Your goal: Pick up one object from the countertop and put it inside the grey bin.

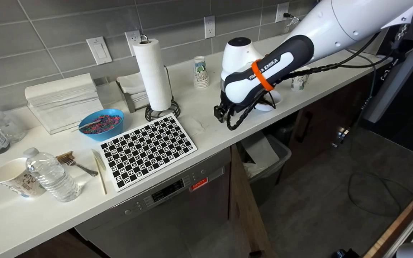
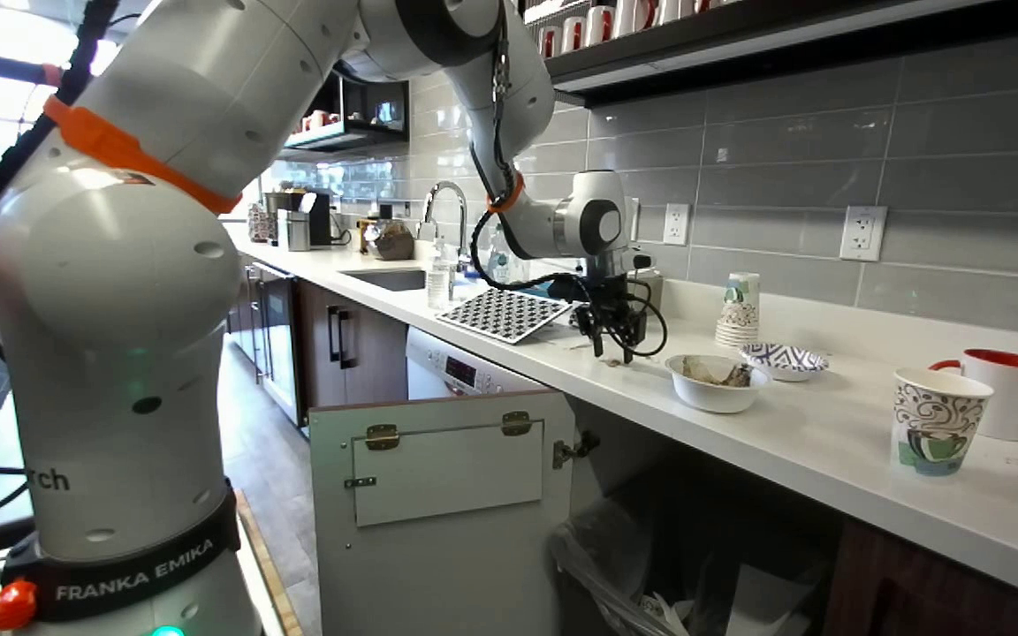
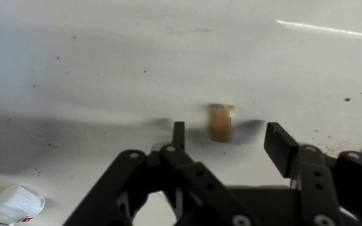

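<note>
A small brown piece [image 3: 221, 125] lies on the off-white countertop [image 3: 168, 78] in the wrist view. My gripper [image 3: 225, 133] is open and empty, its fingers apart on either side of this piece and not touching it. In both exterior views the gripper [image 1: 221, 114] points down just above the counter [image 2: 792, 424], left of a white bowl in an exterior view [image 2: 612, 352]. The grey bin [image 1: 287, 154] stands low in the open cabinet below the counter, with papers inside; its liner also shows in an exterior view [image 2: 597, 587].
A white bowl [image 2: 714, 390] with scraps stands close to the gripper. A patterned bowl [image 2: 783, 358], stacked cups [image 2: 739, 314] and a paper cup [image 2: 938, 424] lie beyond. A checkered board [image 1: 149, 150] and paper towel roll [image 1: 152, 75] stand nearby. The cabinet door [image 2: 438, 548] hangs open.
</note>
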You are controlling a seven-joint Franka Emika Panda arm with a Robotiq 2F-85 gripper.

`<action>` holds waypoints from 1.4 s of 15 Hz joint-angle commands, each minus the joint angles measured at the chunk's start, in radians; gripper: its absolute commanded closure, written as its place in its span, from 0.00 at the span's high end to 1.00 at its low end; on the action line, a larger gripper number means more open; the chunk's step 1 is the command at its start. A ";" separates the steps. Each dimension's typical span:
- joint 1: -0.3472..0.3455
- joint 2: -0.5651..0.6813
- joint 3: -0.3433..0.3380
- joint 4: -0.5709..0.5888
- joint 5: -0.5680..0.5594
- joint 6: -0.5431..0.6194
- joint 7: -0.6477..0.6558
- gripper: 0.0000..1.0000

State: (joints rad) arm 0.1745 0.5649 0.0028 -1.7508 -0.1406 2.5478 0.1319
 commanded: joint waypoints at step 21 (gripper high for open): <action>0.036 -0.023 -0.037 -0.018 -0.026 0.011 0.084 0.51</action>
State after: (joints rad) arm 0.1974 0.5559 -0.0172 -1.7396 -0.1453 2.5478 0.1851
